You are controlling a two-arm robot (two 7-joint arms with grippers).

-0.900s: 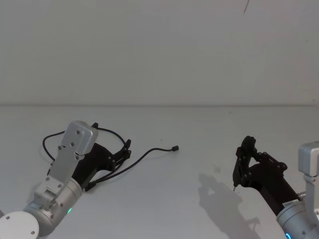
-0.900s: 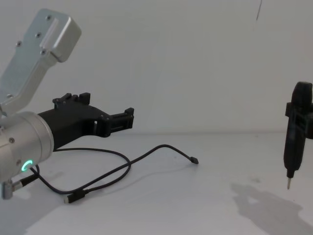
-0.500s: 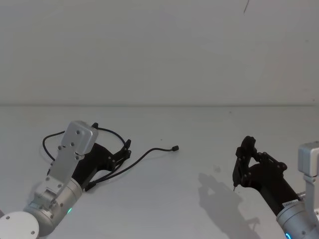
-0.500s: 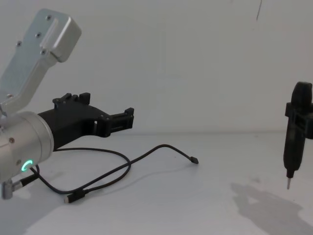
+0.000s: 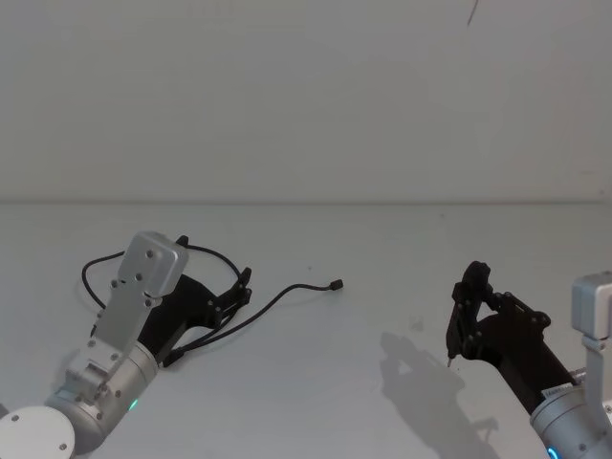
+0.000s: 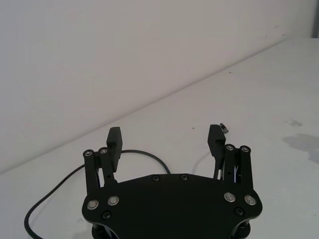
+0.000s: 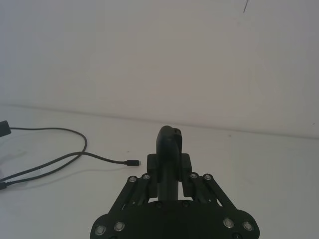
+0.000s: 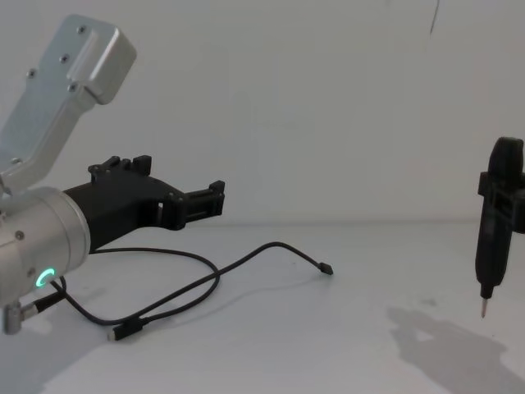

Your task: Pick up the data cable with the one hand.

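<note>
The cable (image 5: 287, 294) lies in loose loops on the left half of the table (image 5: 363, 392), about midway between the near and far edges. One plug (image 5: 337, 284) points toward the table centre. In the chest view the cable (image 8: 246, 264) rests flat on the surface. The left gripper (image 5: 239, 290) hangs above the loops, clear of the table and not touching the cable. Its fingers (image 6: 114, 139) are spread wide with nothing held. In the left wrist view the cable (image 6: 144, 153) shows on the table between the two fingers. The right gripper (image 5: 470, 296) is held above the right half of the table, well apart from the cable. Its fingers (image 7: 169, 142) are closed around a black pen-like tool.
</note>
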